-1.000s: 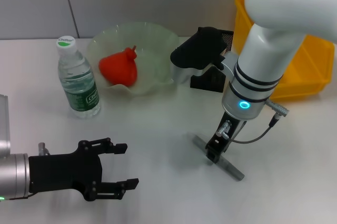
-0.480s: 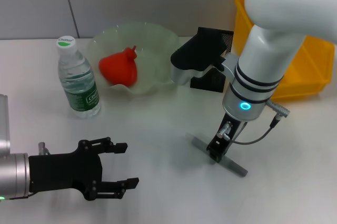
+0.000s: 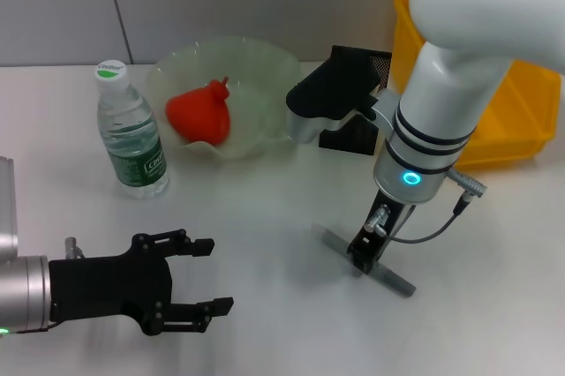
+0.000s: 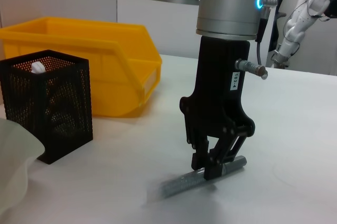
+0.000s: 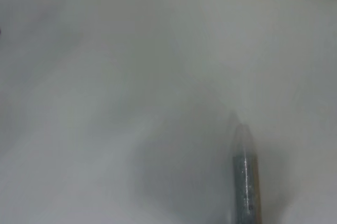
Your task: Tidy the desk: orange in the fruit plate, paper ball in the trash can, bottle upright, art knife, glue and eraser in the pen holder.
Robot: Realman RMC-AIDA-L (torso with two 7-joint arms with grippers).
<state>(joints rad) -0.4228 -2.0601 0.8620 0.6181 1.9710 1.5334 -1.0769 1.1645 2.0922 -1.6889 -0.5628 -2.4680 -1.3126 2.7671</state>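
My right gripper point(image 3: 362, 261) stands straight down over a grey art knife point(image 3: 395, 282) that lies on the white table, with its fingers closed around the knife's middle. The left wrist view shows the same grip point(image 4: 213, 170) on the knife point(image 4: 179, 183). The knife's tip shows in the right wrist view point(image 5: 245, 182). My left gripper point(image 3: 207, 276) is open and empty at the front left. The orange point(image 3: 201, 114) lies in the fruit plate point(image 3: 265, 58). The bottle point(image 3: 131, 133) stands upright. The pen holder point(image 4: 52, 103) holds a white-capped item point(image 4: 37, 67). The paper ball and eraser are out of view.
The yellow trash can point(image 3: 516, 120) stands at the back right, just behind the pen holder point(image 3: 353, 138); it also shows in the left wrist view point(image 4: 105, 50). A cable point(image 3: 433, 226) hangs from the right wrist.
The art knife has turned slightly on the table under the right gripper, its near end swinging right. The left arm has not moved.
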